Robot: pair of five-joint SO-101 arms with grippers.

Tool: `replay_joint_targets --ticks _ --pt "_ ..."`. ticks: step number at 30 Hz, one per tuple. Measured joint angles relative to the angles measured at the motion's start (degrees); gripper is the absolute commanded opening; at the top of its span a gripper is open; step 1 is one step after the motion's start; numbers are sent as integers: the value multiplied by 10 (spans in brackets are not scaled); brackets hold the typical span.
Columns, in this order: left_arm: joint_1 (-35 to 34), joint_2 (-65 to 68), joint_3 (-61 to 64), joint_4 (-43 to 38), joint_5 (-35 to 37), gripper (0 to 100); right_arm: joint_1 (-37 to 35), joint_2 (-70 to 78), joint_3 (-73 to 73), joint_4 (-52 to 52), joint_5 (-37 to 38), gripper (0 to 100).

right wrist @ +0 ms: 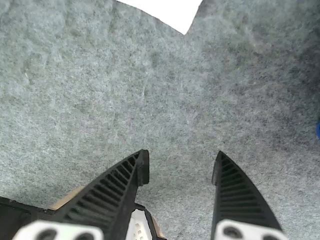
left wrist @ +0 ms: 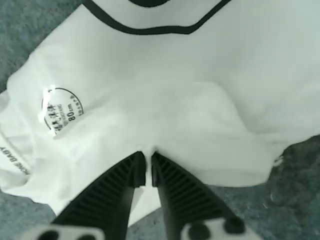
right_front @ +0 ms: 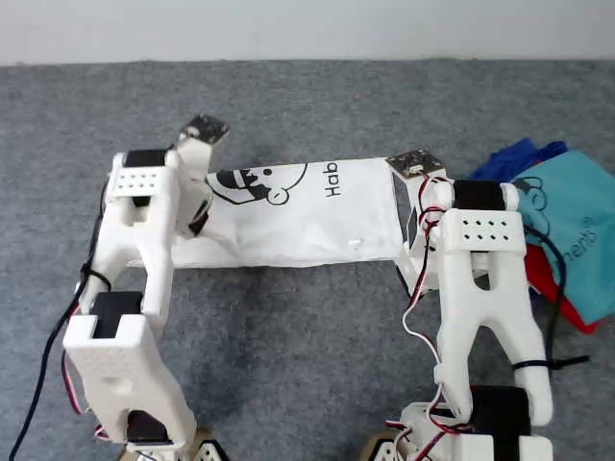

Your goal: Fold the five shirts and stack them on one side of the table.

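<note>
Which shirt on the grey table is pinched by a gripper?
The white shirt with black print, partly folded into a strip; the left gripper is shut on its edge. The teal shirt, blue shirt and red shirt lie heaped apart.

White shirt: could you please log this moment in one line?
white shirt: partly folded mid-table | left gripper: shut on it | right gripper: open above mat | coloured shirts: heaped aside

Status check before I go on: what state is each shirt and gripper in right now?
white shirt: partly folded into a strip, lying flat on the table.
left gripper: jaws shut on the white shirt's edge.
right gripper: jaws open, empty, over bare table.
coloured shirts: unfolded, heaped together at the table's side.
</note>
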Motion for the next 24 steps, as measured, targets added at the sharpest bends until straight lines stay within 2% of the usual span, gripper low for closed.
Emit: replay_joint_targets --ticks 3,13,17,24 --pt "0 11 -36 24 0 14 0 0 0 0 0 210" --pt "0 94 -65 12 0 38 0 0 0 0 0 210" --pt "0 94 -127 39 12 93 0 0 0 0 0 209" --pt "-6 127 -225 51 37 104 0 0 0 0 0 209"
